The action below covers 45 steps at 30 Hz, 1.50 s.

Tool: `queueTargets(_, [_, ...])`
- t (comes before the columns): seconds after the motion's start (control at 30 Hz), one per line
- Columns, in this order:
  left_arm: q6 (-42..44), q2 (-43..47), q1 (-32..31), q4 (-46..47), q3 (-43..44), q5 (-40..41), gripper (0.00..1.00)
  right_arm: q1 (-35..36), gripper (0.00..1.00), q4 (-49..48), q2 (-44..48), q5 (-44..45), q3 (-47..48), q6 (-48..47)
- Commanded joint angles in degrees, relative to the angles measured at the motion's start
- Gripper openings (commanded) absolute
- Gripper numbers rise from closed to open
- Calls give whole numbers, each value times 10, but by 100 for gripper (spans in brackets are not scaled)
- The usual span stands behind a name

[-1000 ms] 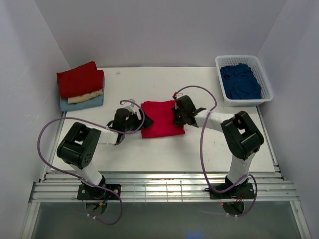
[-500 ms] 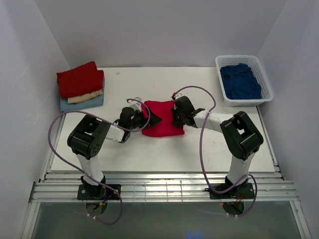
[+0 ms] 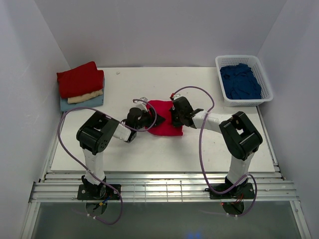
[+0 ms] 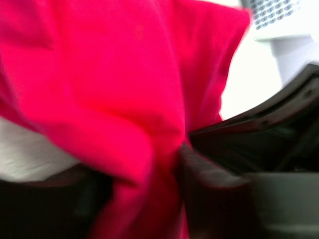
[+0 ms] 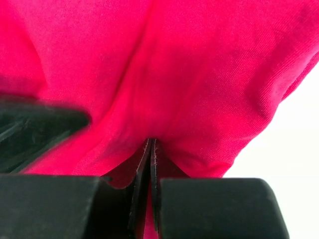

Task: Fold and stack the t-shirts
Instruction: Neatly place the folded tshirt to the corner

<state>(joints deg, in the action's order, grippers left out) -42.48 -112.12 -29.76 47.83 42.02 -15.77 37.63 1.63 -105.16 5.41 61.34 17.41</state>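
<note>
On the table (image 3: 224, 144), left gripper (image 3: 147, 119), in from 9 o'clock, half-closes round the bunching crimson t-shirt (image 3: 163, 126), hold unclear; right gripper (image 3: 174, 116) stays pinched on it, mid-fold.

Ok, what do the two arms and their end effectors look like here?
Both the left arm and right arm have white links between bulky black joint housings, each with a purple cable looping from base to wrist. The left end effector and right end effector are black, with flat dark fingers.
</note>
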Motion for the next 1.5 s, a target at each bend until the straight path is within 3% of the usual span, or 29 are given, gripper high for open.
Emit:
queueTargets(0.0, [20, -38, -13, -124, -18, 19, 50, 17, 8, 25, -15, -22, -4, 3])
queueTargets(0.03, [26, -42, -13, -135, -10, 28, 43, 16, 8, 22, -14, -23, -6, 3])
queueTargets(0.07, [30, -46, -13, -140, -5, 31, 26, 17, 8, 22, -13, -24, -9, 4])
queueTargets(0.17, [45, -59, -13, -161, 14, 48, 0, 20, 8, 19, -8, -24, -14, 3])
queueTargets(0.27, [61, -30, -15, -181, 11, 95, 0, 27, 8, 23, 7, -9, -24, 4])
queueTargets(0.43, [132, 122, -15, -308, 31, 223, 0, 54, 38, 36, 119, 70, -52, -4])
queueTargets(0.6, [214, 165, -14, -426, 143, 304, 0, 61, 53, 76, 259, 120, -54, -7])
queueTargets(0.77, [277, 158, -6, -475, 206, 334, 0, 61, 54, 98, 353, 141, -82, -8])
queueTargets(1.1, [368, 81, 66, -549, 343, 319, 0, 61, 55, 100, 430, 147, -170, 6])
queueTargets(1.47, [449, -52, 161, -665, 624, 284, 0, 63, 55, 56, 443, 104, -235, 25])
